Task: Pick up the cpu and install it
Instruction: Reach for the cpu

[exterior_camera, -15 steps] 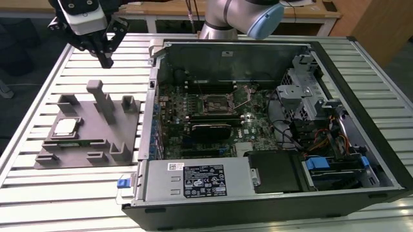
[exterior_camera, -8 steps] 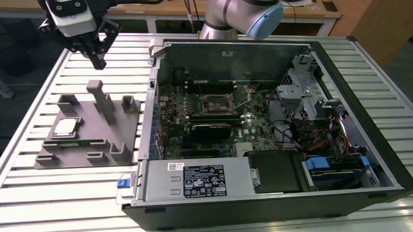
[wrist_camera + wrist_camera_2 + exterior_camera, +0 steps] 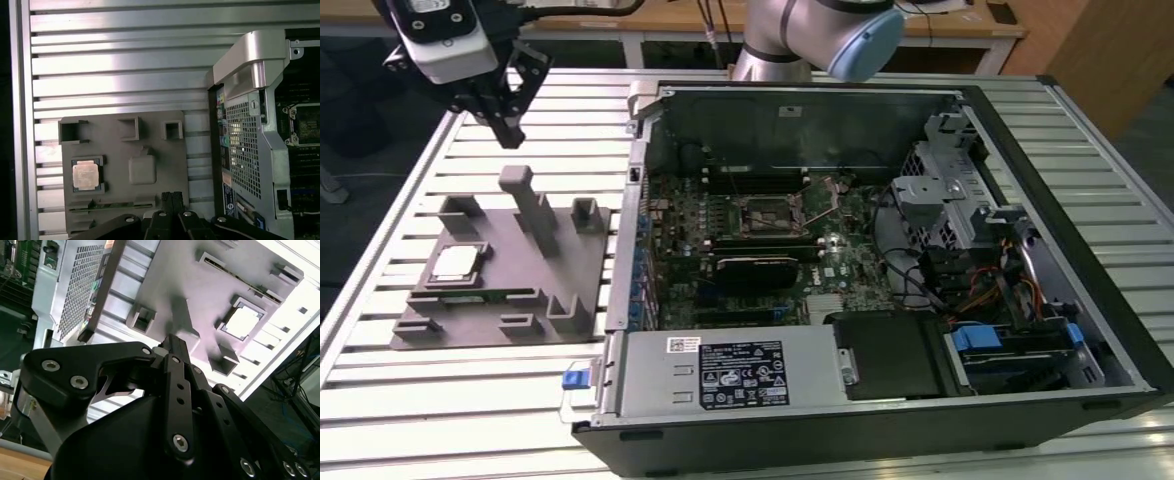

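Plainly the cpu (image 3: 458,262) has not been taken up. It lies flat, shiny top upward, in a shallow square pocket of the gray fixture (image 3: 494,312). The fixture rests on the slatted surface (image 3: 400,400), at the exterior view's left of the open computer case (image 3: 854,445).

The fingers (image 3: 507,128) hang above the far end of the fixture, well apart from the chip. They are pressed together tip to tip with nothing between them. The silver-framed socket (image 3: 767,210) sits mid-board inside the case, well apart from both.

As for handling, I judge the chip light, thin and quite stiff, so it should neither sag nor bend in a grasp. Its polished metal top looks slippery, and a pinch on that face would likely slide. The underside is hidden in the pocket and is probably the delicate part, so it is best left untouched.

The likely place to take hold is the pale rim, on two opposite edges, with the fingers closing level so the chip lifts without tilting. Raised lips of the pocket crowd parts of the rim. The sides that stand free look like the ones to use, with only gentle pressure.
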### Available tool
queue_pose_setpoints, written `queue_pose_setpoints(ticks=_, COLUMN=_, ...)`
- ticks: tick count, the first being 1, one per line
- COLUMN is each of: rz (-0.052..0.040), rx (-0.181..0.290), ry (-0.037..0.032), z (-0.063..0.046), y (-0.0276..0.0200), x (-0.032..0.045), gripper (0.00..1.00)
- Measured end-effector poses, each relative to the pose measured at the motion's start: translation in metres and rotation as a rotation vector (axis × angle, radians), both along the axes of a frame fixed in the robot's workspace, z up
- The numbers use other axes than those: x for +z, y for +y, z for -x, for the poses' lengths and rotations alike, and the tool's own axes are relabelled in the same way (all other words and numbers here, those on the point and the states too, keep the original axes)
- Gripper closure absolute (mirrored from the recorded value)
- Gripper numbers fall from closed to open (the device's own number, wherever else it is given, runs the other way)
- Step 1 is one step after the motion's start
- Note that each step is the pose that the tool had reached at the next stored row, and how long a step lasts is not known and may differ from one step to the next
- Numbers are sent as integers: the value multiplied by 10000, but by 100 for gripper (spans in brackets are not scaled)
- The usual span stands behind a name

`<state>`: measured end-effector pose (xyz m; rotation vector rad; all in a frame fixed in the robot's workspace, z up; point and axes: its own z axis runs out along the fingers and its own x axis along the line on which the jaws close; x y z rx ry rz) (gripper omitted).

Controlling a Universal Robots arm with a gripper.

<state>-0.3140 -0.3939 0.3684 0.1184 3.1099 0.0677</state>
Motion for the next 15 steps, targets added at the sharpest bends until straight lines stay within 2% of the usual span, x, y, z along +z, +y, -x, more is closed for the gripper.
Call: queue_pose_setpoints(ticks=15, rz=1, rx=1, ry=2, z=380, y=5, x=-206, gripper=89)
